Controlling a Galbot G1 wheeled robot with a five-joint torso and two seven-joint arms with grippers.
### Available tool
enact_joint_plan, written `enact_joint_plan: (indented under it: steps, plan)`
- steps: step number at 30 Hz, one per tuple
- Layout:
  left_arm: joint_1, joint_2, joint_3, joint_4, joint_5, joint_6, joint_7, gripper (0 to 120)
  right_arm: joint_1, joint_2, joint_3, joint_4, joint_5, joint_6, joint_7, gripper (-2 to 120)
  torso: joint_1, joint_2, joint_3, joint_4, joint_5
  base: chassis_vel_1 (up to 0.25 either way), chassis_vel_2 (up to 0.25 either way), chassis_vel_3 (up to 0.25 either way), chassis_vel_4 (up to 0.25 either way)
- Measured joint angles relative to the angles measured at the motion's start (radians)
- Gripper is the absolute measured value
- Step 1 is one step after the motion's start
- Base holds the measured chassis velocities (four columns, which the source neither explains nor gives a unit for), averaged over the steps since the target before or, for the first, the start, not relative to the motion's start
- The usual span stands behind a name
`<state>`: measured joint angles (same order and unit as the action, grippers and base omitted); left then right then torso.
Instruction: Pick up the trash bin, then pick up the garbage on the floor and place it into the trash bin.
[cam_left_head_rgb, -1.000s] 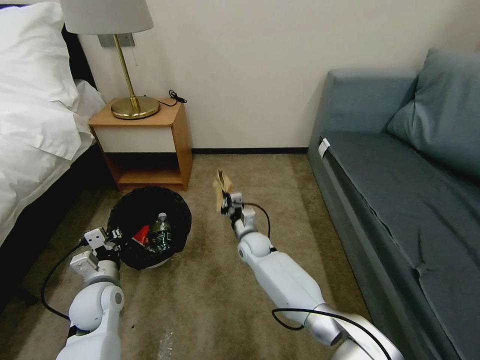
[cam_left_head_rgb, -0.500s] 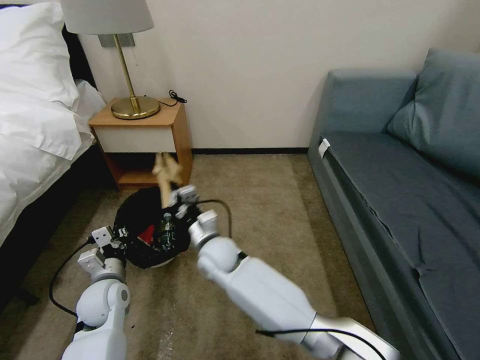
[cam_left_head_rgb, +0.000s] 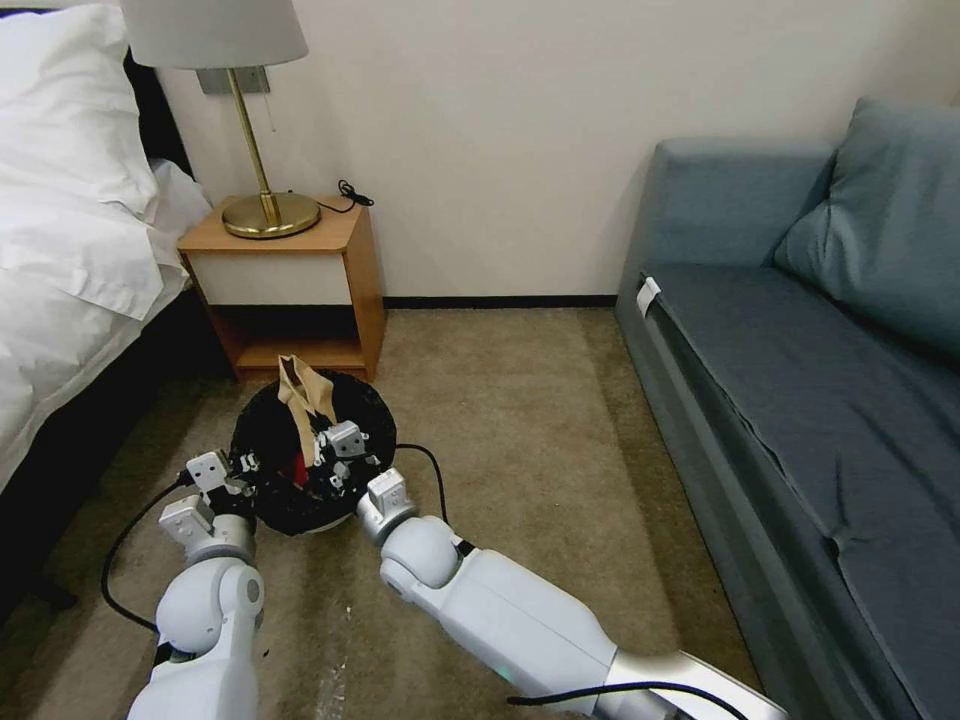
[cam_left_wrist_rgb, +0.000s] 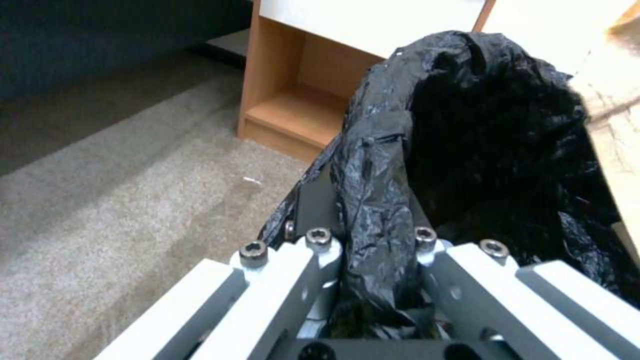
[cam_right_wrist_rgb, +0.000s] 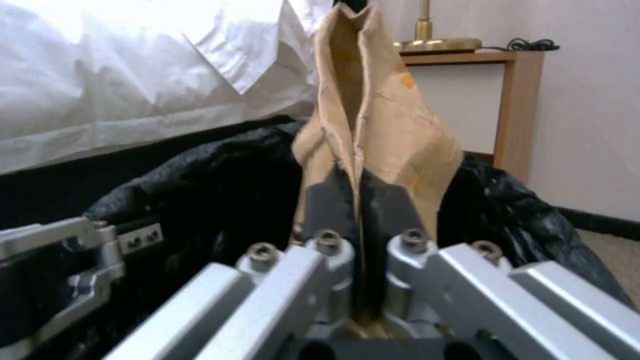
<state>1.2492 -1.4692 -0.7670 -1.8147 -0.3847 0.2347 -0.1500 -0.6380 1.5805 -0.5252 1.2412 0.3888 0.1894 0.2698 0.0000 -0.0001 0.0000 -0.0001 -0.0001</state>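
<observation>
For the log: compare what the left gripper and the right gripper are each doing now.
The left gripper clamps the black-lined rim of the trash bin; the right gripper clamps the tan paper bag. The left sits at the bin's left edge, the right over its opening. Both are shut.

Right gripper: fingers pinched tight on the tan paper bag, centre of frame.
Black bin liner: behind and beneath the bag.
Left gripper: lower left.
Nightstand: upper right.
</observation>
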Motion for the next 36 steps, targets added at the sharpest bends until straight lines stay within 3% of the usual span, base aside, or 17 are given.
enact_joint_plan:
  steps: [1,4,6,12,14,18,23,31,34,36]
  plan:
    - [-0.001,0.0,0.001,-0.001,0.0,0.001,-0.001,4,-0.002,0.001,0.002,0.0,-0.002,-0.002,0.001,14,0.0,0.0,0.0,0.0,0.0,0.0,0.0,0.0,0.0]
    - [-0.002,0.0,0.001,-0.001,0.0,0.001,-0.002,4,-0.002,0.001,0.002,0.0,-0.002,-0.003,0.001,19,0.0,0.0,0.0,0.0,0.0001,0.0,0.0,0.0,0.0]
    - [-0.002,0.0,0.001,0.001,0.001,0.001,-0.002,4,-0.004,0.001,0.003,0.0,-0.005,-0.003,0.001,30,0.0,0.0,0.0,0.0001,0.0001,0.0,0.0,0.0,0.0]
    - [-0.005,0.0,0.001,0.007,0.001,0.001,-0.002,4,-0.005,-0.003,0.006,0.0,-0.006,-0.003,0.001,47,0.0,0.0,0.0,0.0001,0.0001,0.0,0.0,0.0,0.0]
    - [-0.011,0.001,0.001,0.011,0.001,0.001,-0.001,4,-0.007,-0.005,0.01,0.005,-0.008,-0.003,0.001,61,0.0,0.0,0.0,0.0,0.0001,0.0,0.0,0.0,0.0]
    - [-0.011,0.001,0.002,0.011,0.001,0.001,-0.001,4,-0.008,-0.006,0.015,0.011,-0.013,-0.003,0.001,70,0.0,0.0,0.0,0.0001,0.0001,0.0,0.0,0.0,0.0]
    - [-0.014,0.012,-0.003,0.014,-0.005,0.004,-0.001,4,0.018,-0.018,0.101,0.054,-0.018,-0.008,0.008,95,0.0,0.0,0.0,0.0003,0.0002,0.0,0.0,0.0,0.0]
    - [-0.026,0.016,-0.009,0.033,-0.034,0.005,-0.002,4,0.028,-0.055,0.176,0.107,-0.004,-0.031,0.033,100,0.0,0.0,0.0,0.0002,0.0002,0.0,0.0,0.0,0.0]
    - [-0.036,0.02,-0.011,0.056,-0.051,0.005,-0.002,4,0.017,-0.099,0.261,0.159,0.011,-0.046,0.049,100,0.0,0.0,0.0,0.0002,0.0003,0.0,0.0,0.0,0.0]
    - [-0.077,0.024,-0.01,0.103,-0.1,0.004,-0.016,4,-0.047,-0.174,0.35,0.232,0.062,-0.061,0.064,100,0.0,0.0,0.0,0.0,0.0005,0.0,0.0,0.0,0.0]
